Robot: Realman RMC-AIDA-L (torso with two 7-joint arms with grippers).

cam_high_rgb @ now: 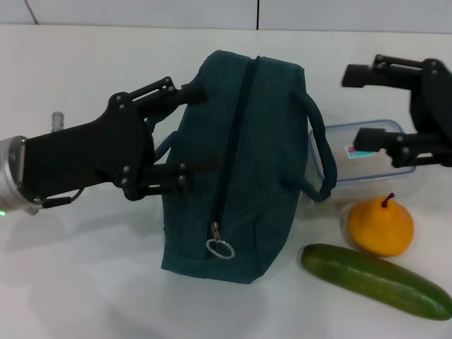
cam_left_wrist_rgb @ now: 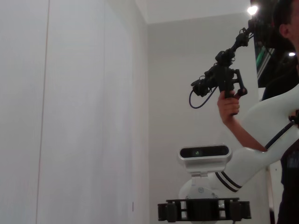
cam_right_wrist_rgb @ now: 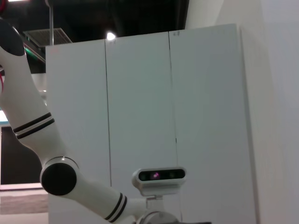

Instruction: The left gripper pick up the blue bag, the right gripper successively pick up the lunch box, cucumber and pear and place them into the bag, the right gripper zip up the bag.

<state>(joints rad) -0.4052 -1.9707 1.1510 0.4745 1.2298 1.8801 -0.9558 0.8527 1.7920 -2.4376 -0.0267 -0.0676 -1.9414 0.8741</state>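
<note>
— Where does the blue bag (cam_high_rgb: 236,169) stand?
— Upright on the white worktop (cam_high_rgb: 85,282), zipper closed, ring pull hanging low at its near end. The left gripper (cam_high_rgb: 185,134) reaches in from the left, jaws spread, one finger by the bag's top edge, one over its top near the zipper; no firm grasp shows.
— And the right side?
— The right gripper (cam_high_rgb: 361,106) hovers with jaws released above the lunch box (cam_high_rgb: 367,166), which sits just beside the bag's handle. The pear (cam_high_rgb: 380,226) lies near the box; the cucumber (cam_high_rgb: 374,280) lies nearest the front edge. Bare worktop remains left of the bag.
</note>
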